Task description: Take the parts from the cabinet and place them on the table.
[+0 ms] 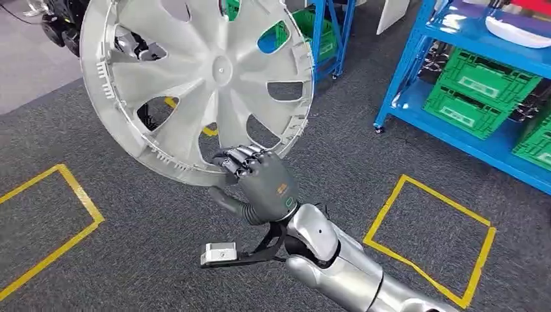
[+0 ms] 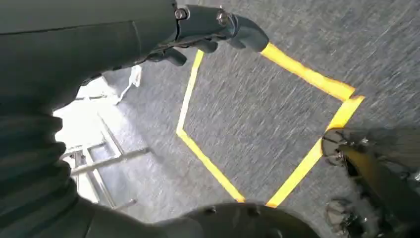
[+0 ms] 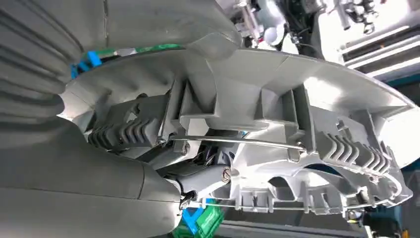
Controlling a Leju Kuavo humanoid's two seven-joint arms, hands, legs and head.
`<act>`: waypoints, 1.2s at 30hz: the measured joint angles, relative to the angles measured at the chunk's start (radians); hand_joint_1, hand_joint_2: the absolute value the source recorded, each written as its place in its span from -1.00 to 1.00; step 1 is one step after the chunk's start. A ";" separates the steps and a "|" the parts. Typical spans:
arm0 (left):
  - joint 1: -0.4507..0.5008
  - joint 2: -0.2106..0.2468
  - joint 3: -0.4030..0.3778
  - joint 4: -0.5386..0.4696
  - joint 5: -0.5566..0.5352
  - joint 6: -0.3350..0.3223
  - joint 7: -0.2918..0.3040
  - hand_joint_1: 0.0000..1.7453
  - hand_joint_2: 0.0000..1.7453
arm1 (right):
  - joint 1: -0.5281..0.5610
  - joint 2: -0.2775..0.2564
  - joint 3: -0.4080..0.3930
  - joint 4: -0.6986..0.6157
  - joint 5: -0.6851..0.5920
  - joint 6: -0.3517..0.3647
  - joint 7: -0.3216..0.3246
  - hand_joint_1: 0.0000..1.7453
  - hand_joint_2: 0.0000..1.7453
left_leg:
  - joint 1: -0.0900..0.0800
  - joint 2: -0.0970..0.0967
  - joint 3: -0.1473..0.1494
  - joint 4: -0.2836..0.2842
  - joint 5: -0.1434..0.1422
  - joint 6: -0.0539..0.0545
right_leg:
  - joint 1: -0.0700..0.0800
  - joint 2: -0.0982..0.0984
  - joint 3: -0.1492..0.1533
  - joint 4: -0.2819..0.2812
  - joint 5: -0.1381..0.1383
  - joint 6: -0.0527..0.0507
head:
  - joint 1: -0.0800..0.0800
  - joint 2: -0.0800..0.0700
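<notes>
A large silver wheel cover hangs tilted in the air over the grey carpet, its ribbed back side towards me. My right hand grips its lower rim, fingers curled over the edge and thumb below. In the right wrist view the cover's ribbed inner rim lies just past my right hand, with a finger hooked behind a wire ring. My left hand hangs over the floor with nothing in it, its fingers loosely apart.
A blue cabinet with green crates and a white part stands at the right. A second blue rack is at the back. Yellow tape squares mark the carpet. A pale metal frame is near my left hand.
</notes>
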 joint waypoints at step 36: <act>-0.005 -0.005 0.004 0.001 -0.008 0.008 -0.021 -1.00 1.00 | 0.006 -0.014 0.000 -0.026 0.030 0.006 0.016 1.00 1.00 | 0.011 0.048 -0.064 0.173 -0.055 -0.018 | 0.009 -0.092 0.008 -0.005 -0.003 -0.003 | -0.003 0.000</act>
